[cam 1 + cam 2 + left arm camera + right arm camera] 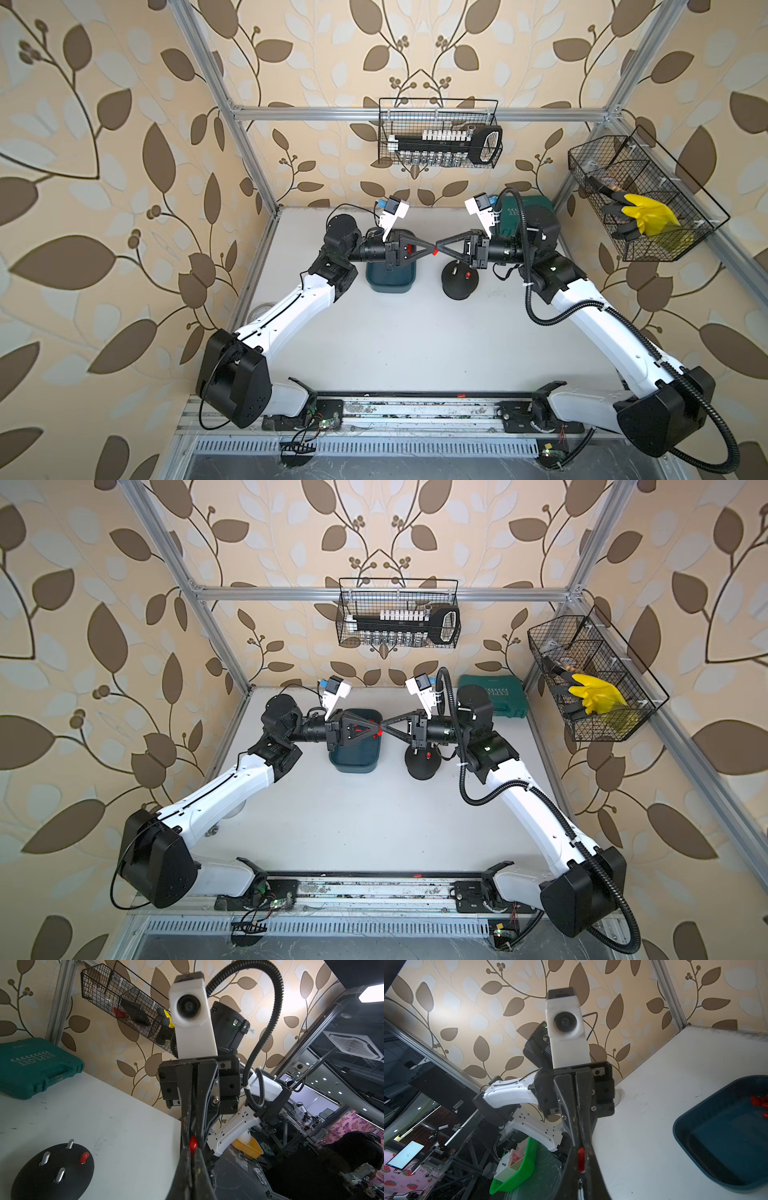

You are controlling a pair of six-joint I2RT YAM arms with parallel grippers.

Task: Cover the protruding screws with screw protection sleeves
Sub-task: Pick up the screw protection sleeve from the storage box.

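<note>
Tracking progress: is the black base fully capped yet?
Not fully: one wears a red sleeve; three screws stand bare on the black base.

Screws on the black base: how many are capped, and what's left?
Done: one capped screw. In hand: a red sleeve, pinched mid-air between left gripper and right gripper, both jaws shut on it. Left: three bare screws on the base; spare sleeves lie in the blue tray.
</note>
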